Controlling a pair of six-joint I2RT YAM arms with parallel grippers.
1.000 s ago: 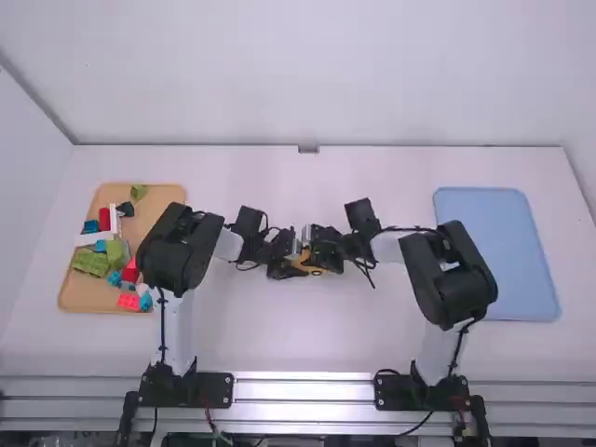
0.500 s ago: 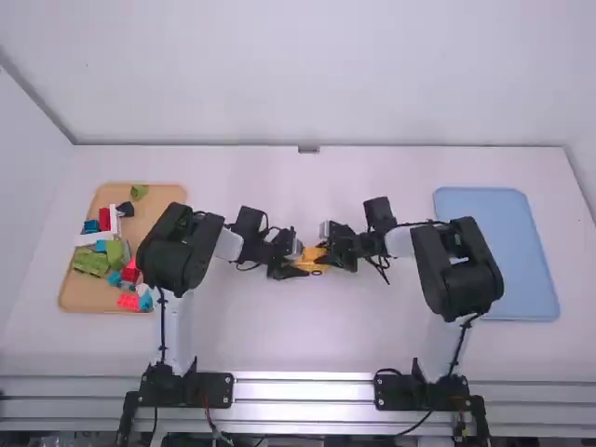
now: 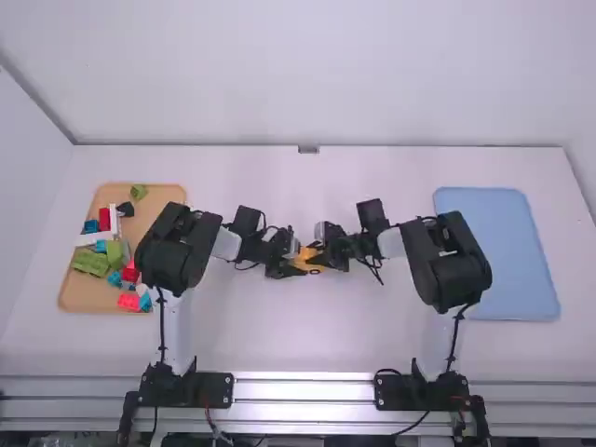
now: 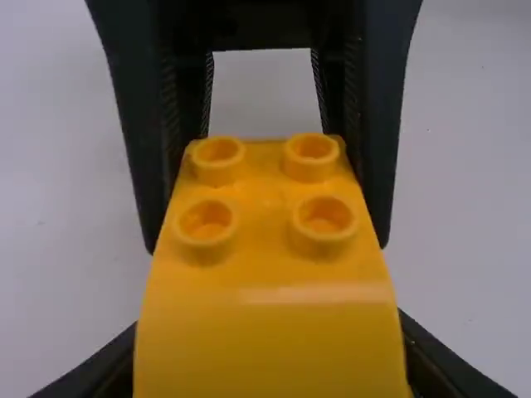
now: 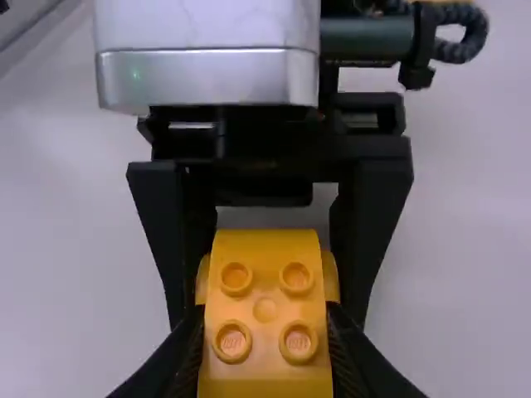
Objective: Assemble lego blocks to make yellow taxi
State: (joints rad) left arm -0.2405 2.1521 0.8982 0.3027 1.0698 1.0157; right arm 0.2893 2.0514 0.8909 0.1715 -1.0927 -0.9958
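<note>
High view: left gripper point(image 3: 302, 264) and right gripper point(image 3: 316, 258) close together; wrist views: each pinching its own studded yellow block point(image 4: 267, 332).

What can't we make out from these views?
- Yellow pieces, undersides: both wrist views, hidden by their own tops.
- Left piece's near end: left wrist view, cut off by bottom edge.
- Much of their bodies: high view, covered by left gripper and right gripper.
- Tray, right side: high view, partly behind left arm.
</note>
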